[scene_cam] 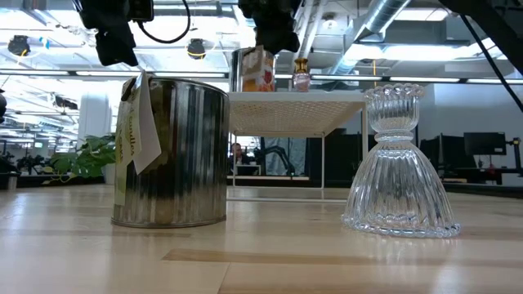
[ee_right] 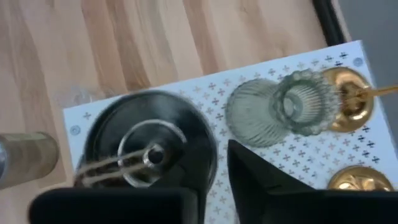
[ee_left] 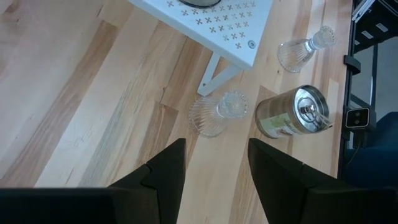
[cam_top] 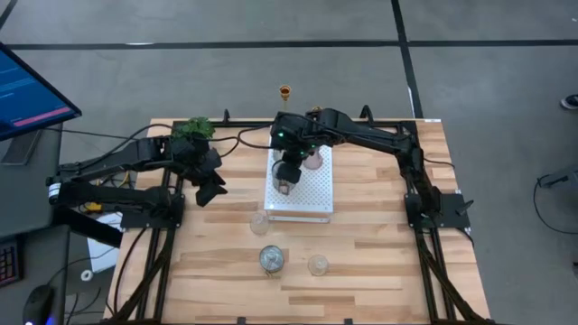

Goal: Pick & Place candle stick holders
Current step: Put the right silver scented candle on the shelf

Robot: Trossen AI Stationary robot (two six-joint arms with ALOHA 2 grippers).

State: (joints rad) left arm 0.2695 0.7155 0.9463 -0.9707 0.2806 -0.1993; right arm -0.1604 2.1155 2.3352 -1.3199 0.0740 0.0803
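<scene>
Dark tin (ee_right: 149,155) on white board (cam_top: 302,194)

The right gripper (ee_right: 214,180) blurs and covers part of a dark round holder (ee_right: 149,149) on the white board (ee_right: 298,162)

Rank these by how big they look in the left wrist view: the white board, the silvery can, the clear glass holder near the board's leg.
1. White board, though cut off by the picture's edge.
2. Silvery can.
3. Clear glass holder.

Dark holder (ee_right: 149,155) sits on board (cam_top: 312,194).
</scene>
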